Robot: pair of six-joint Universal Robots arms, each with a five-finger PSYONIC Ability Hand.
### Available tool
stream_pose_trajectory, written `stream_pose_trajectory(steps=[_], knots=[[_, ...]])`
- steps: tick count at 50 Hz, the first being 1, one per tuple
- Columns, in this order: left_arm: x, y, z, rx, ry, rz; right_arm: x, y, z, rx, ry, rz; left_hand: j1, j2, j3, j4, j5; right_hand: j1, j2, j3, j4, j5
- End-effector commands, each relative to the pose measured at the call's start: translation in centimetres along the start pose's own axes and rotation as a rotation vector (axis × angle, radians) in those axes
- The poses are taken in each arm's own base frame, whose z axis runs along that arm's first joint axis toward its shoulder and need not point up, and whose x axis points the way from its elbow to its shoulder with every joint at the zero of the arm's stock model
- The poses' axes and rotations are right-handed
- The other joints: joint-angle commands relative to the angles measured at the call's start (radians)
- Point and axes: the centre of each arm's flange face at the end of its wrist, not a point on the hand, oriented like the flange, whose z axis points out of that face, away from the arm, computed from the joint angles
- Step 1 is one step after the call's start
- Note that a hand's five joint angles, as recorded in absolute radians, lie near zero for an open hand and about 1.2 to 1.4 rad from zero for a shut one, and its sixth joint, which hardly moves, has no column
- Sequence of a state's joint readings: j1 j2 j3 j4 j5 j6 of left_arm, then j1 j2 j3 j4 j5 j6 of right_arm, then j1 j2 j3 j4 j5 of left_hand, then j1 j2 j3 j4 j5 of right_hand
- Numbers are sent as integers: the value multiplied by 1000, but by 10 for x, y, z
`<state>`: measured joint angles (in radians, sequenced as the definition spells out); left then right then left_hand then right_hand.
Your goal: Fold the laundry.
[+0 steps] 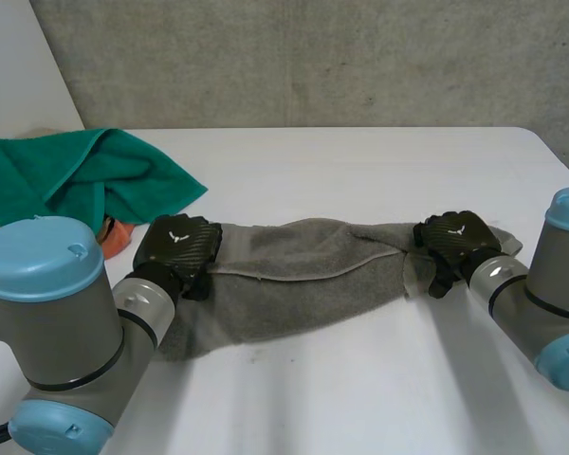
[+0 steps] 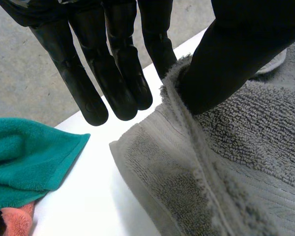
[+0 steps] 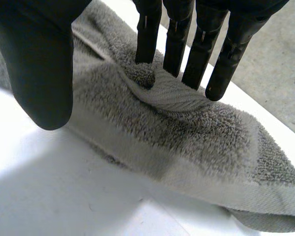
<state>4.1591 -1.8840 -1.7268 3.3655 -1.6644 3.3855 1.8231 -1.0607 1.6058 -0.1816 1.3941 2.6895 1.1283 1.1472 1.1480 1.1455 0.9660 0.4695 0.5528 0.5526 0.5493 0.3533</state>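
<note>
A grey towel lies across the white table, folded into a long band between my two hands. My left hand is at the towel's left end. In the left wrist view its thumb presses the towel's raised edge against the nearest straight finger, pinching it. My right hand is at the towel's right end. In the right wrist view its straight fingers rest on a wrinkle of the towel, while the thumb stands apart above the table.
A crumpled green towel lies at the table's back left, close beside my left hand, with an orange cloth under its near edge. The green towel and orange cloth sit beyond the left hand's fingertips.
</note>
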Motion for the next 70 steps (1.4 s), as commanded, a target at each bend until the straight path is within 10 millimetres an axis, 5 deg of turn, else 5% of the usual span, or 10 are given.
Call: stream_pose_trajectory(steps=[1,8,22,30,39,48,54,58,64,70], knots=[[1,6,5,-19,1,1,-3,14,17,13,15,-79,166,147,146,148,153,159,75,76,79,100],[-4,7,9,-25,-15,-1,1,5,19,48,32,-88,171,153,152,154,159,924,841,841,845,866],[-34,-31,-12,59,-88,45,51,-90,-62,10,35,-72,236,217,216,219,224,927,843,844,847,868],[-35,-19,-9,-6,-84,166,82,-84,-83,-216,-70,-44,233,214,213,216,221,927,843,844,847,868],[-31,8,51,-60,-75,244,81,-48,-28,-192,-73,-151,262,243,243,245,250,927,843,844,847,868],[-71,-100,110,394,-298,276,129,-133,22,451,381,-284,268,249,248,251,256,927,843,844,847,868],[-97,-193,101,812,-485,245,157,-197,6,879,579,-278,268,249,248,251,256,927,843,844,847,868],[-95,-212,86,902,-506,228,161,-214,-1,979,581,-260,268,249,248,251,256,927,843,844,847,868],[-82,-191,74,814,-451,235,152,-208,1,953,481,-239,268,249,248,251,256,927,843,844,847,868],[-62,-123,65,588,-351,255,127,-164,9,778,239,-229,268,249,248,251,256,927,843,844,847,868]])
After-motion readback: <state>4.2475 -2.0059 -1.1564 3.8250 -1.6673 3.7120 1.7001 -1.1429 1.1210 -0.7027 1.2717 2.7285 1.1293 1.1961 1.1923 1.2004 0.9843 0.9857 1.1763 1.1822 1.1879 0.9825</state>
